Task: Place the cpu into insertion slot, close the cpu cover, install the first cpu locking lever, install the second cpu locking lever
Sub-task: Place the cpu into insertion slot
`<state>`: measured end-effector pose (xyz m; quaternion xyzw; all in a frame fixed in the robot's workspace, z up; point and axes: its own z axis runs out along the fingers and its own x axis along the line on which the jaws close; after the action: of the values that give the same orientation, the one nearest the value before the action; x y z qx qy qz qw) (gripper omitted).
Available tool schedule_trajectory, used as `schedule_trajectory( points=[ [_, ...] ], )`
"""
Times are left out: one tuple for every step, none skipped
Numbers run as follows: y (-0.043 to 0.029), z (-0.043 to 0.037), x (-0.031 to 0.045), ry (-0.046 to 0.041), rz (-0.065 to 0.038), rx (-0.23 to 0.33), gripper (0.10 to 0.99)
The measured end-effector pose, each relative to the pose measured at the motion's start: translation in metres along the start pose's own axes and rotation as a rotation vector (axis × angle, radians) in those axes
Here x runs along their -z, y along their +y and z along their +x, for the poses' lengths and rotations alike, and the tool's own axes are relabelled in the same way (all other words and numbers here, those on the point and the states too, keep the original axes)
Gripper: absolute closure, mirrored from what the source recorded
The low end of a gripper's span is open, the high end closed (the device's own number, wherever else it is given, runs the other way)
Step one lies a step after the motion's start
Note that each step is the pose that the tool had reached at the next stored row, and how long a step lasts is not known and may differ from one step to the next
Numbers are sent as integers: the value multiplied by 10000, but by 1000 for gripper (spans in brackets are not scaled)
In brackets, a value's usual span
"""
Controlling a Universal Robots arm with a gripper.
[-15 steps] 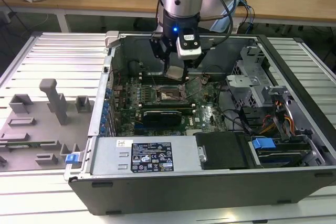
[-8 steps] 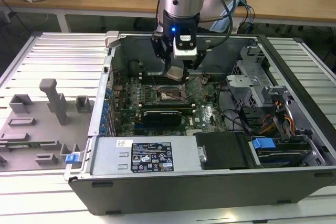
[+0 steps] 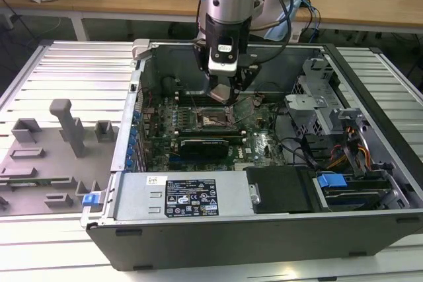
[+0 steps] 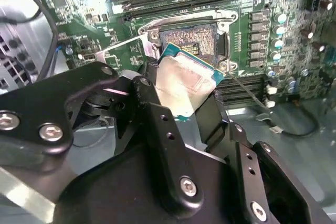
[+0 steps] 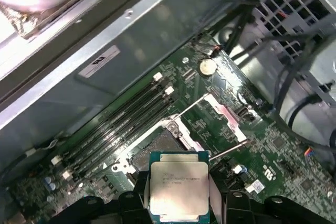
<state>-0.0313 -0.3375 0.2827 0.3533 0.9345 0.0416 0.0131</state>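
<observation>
Computer case (image 3: 251,239): is lying open on a ribbed metal table (image 3: 73,64).
Green circuit board (image 3: 264,142): is covering the case floor.
Black card (image 3: 205,144): is standing across the board.
Memory slots (image 5: 123,124): are running in parallel rows, with a coin battery (image 5: 208,66) sitting near them.
Labelled metal box (image 3: 175,196): is lying inside the case.
Grey holder blocks (image 3: 46,156): are resting beside the case, at the exterior view's left.
Coloured cables (image 3: 344,153): are trailing inside the case, at the exterior view's right.

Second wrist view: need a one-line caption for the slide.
Gripper shut on the cpu, poised near the uncovered socket, not yet seated.
</observation>
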Motion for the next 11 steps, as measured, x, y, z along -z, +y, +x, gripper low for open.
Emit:
schedule_trajectory(
  points=[
    [0, 0, -2, -21, -1, -236, 545],
    [0, 0, -5, -41, -2, -472, 545],
    [-1, 0, -8, -71, -3, -807, 545],
    [-1, 0, -11, -91, -4, -1027, 545],
    [-1, 0, -13, -110, -4, -1252, 545],
    [-1, 0, -16, -135, -5, -1531, 545],
    [-2, 0, -19, -163, -6, -1838, 545],
    [-2, 0, -21, -181, -7, -2045, 545],
    [-2, 0, -23, -193, -8, -2183, 545],
    [-2, 0, -24, -207, -9, -2343, 545],
    [-2, 0, -26, -223, -9, -2522, 545]
  ],
)
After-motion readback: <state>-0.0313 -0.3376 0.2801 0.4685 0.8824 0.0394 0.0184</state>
